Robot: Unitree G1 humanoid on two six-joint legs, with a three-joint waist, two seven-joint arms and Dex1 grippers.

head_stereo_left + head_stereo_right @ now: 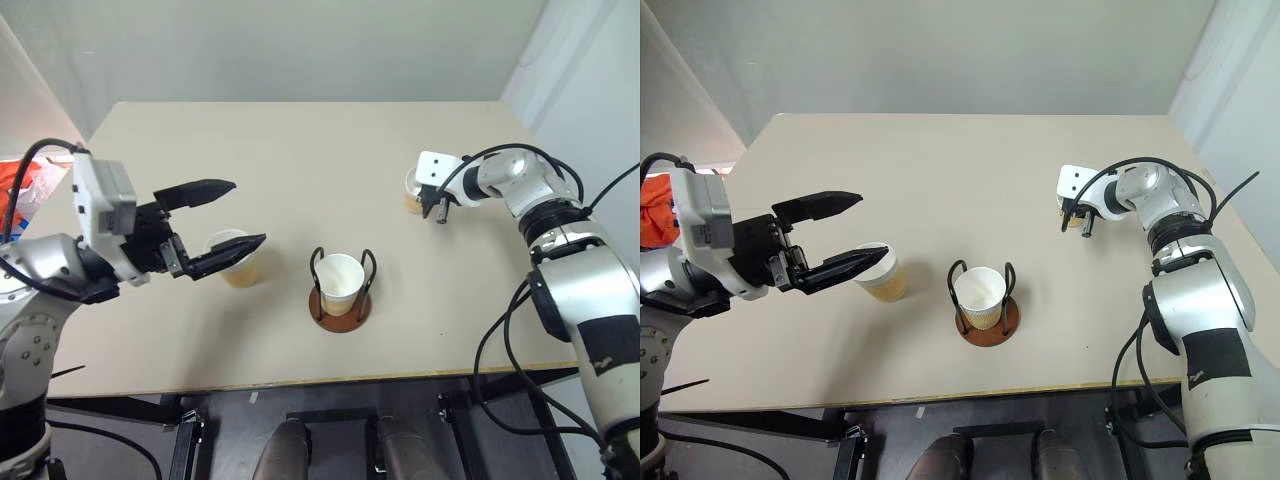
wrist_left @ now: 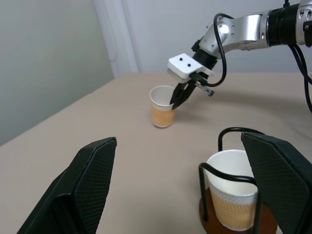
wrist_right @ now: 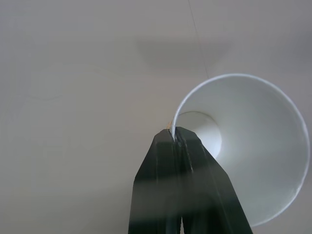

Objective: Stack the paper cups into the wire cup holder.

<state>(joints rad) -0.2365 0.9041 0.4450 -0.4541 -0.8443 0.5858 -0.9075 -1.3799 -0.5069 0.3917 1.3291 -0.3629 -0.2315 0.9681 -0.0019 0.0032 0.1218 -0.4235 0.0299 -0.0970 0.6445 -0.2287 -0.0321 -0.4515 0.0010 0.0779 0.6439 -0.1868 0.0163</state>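
1. A tan-yellow band wraps the lower part of all three white paper cups, each tapered with a white inside and a white rolled rim. One cup (image 1: 340,284) sits upright inside the wire cup holder (image 1: 341,291), near the front middle of the beige table (image 1: 290,150).

2. We find the holder to be a round reddish-brown disc with two thin black wire loops standing upright, close around the seated cup. We judge the loops are there to keep a stack centred.

3. A second cup (image 2: 163,106) stands upright at the table's right side. The right gripper (image 2: 176,100) has its two black fingers pressed together on this cup's rim, one finger inside the wall and one outside, as the right wrist view shows. We judge this pinch suits thin, easily crushed paper, and it leaves the cup's base clear to drop into the seated cup.

4. A third cup (image 1: 881,272) stands upright just left of the holder. The left gripper (image 1: 215,226) hangs above the table on that side with fingers spread wide and nothing between them. We judge it is held clear while the right arm works.

5. The table top is smooth and matte; the finger pads look finely textured.
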